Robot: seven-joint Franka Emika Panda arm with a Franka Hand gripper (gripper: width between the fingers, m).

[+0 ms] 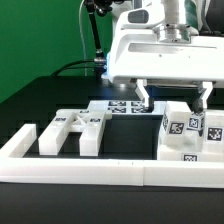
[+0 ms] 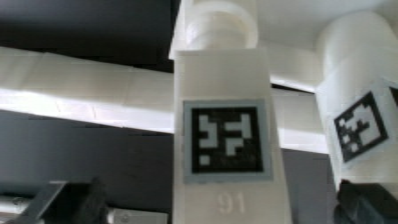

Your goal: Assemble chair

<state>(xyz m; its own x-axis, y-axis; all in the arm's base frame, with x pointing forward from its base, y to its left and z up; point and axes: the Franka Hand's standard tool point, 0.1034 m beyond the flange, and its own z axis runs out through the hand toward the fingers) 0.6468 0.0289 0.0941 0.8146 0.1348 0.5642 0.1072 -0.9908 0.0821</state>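
Note:
The chair parts are white blocky pieces with black-and-white tags. A group of upright tagged pieces (image 1: 185, 132) stands at the exterior view's right. A flat slotted panel piece (image 1: 72, 131) lies at the left. My gripper (image 1: 174, 100) hangs just above the right group, open wide, with one finger on each side of its left upright piece. In the wrist view a white bar (image 2: 226, 110) with a tag and the number 91 stands between my fingers (image 2: 64, 201), with gaps on both sides. My gripper (image 2: 214, 206) holds nothing. A second tagged piece (image 2: 358, 110) stands beside the bar.
A long low white border rail (image 1: 100, 172) runs along the front and up the left side, and shows behind the bar in the wrist view (image 2: 89, 85). The marker board (image 1: 122, 105) lies on the black table behind the parts. A green wall is at the back.

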